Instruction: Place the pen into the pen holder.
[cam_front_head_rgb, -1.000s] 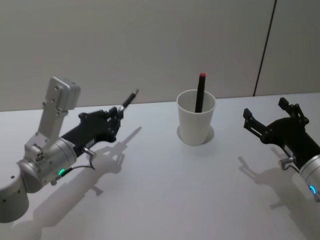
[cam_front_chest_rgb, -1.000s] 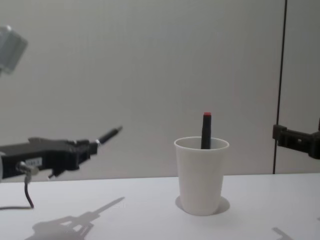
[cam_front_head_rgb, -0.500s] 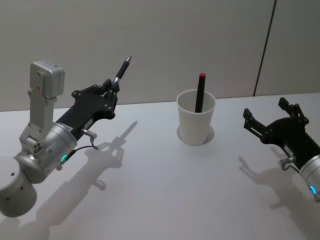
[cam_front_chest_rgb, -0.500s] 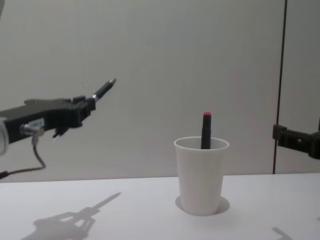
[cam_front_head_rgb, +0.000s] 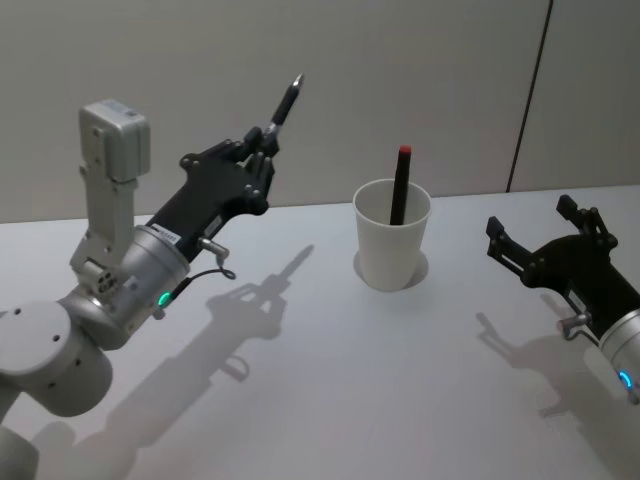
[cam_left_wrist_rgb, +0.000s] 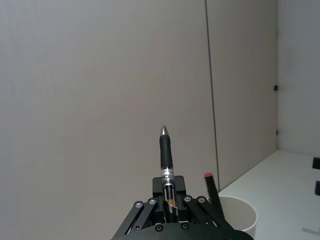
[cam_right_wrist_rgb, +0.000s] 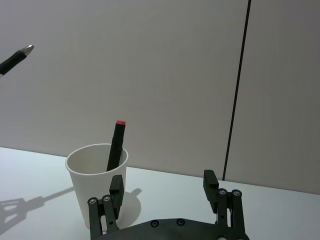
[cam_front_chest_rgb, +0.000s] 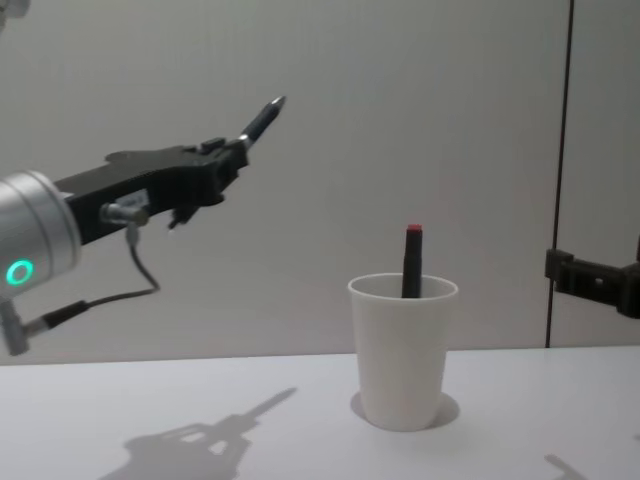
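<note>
Head view count: two pens, one cup, two grippers. Up in the air, left gripper (cam_front_head_rgb: 262, 152) closed tight on black pen (cam_front_head_rgb: 284, 106), well left of pen holder (cam_front_head_rgb: 392, 245), silver tip angled up toward the wall. Second, red-tipped pen (cam_front_head_rgb: 401, 185) leaning inside the white cup, top poking above the rim. Cup upright on table (cam_front_head_rgb: 350, 380). Low at right, right gripper (cam_front_head_rgb: 533, 222) with fingers spread wide, holding nothing. Printed band on black pen barrel in left wrist view, too small to read.
</note>
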